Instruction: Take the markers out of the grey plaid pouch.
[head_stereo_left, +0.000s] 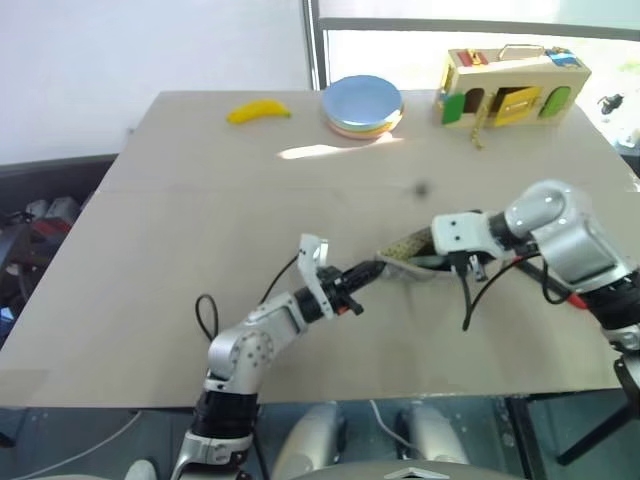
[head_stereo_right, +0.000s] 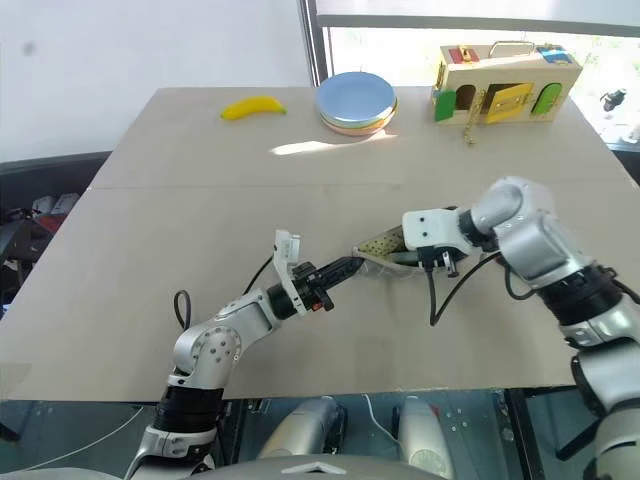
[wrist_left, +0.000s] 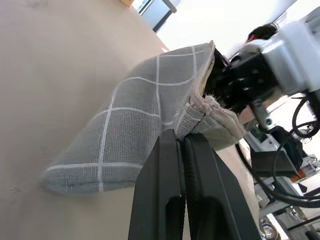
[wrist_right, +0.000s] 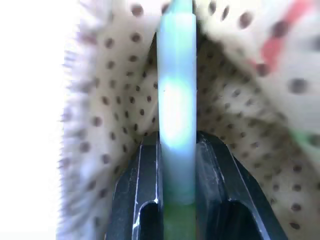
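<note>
Pouch (wrist_left: 135, 135) on surface (head_stereo_left: 200, 200), mouth pinched by our left tool (wrist_left: 181, 142), fully closed. Our right tool (wrist_right: 177, 155), at pouch's 3 o'clock, clamps light green marker (wrist_right: 177, 100) inside mouth.

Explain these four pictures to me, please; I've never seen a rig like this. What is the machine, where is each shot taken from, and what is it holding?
It is a two-armed humanoid robot at a table. The two wide pictures come from cameras in its head, looking down over its arms; the two close-ups come from a camera on each wrist. The left gripper is shut on the edge of the grey plaid pouch, holding it open. The right gripper reaches into the dotted lining and is shut on a light green marker; a red blur beside it may be a second one. At the far edge lie a banana, stacked plates and a wooden toy house.
</note>
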